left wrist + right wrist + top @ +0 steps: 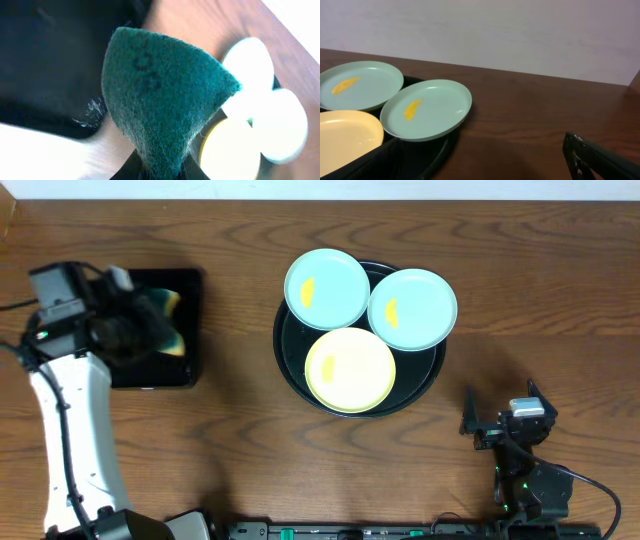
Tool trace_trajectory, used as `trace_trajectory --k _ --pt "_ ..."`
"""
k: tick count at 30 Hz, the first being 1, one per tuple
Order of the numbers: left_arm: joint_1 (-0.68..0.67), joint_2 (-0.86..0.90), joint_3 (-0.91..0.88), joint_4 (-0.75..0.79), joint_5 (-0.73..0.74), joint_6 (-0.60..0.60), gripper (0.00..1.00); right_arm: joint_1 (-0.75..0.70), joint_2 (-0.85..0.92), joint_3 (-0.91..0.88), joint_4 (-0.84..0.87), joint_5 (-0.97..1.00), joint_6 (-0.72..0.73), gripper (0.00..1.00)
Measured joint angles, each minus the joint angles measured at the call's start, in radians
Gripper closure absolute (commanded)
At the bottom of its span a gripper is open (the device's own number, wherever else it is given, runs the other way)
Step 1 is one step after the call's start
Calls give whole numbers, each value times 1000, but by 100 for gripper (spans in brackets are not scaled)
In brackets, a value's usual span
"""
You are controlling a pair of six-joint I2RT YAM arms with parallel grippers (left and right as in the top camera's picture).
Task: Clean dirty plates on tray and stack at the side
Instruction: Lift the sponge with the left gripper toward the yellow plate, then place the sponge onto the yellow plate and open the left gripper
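Three plates lie in the large round black tray: a light blue plate at the back left, a light blue plate at the back right, and a pale yellow plate in front. Each has a small yellow-orange smear. My left gripper is over the rectangular tray, shut on a green scouring sponge, well left of the plates. My right gripper is open and empty above the table, right of the round tray. The right wrist view shows the two blue plates and the yellow plate.
A smaller rectangular black tray sits at the left under the left gripper. Bare wooden table lies right of the round tray. The left wrist view shows the plates washed out beyond the sponge.
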Motion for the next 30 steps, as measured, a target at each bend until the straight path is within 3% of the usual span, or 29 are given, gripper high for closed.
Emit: trace_trajectory --k 8,18,30 --pt "-294 13 -105 -23 75 -48 93 0 0 0 0 0 0 1" --pt "-610 16 -402 330 -17 -313 93 0 0 0 -1 0 0 1" --pt "-851 47 -428 637 -248 -517 93 0 0 0 -1 0 0 1"
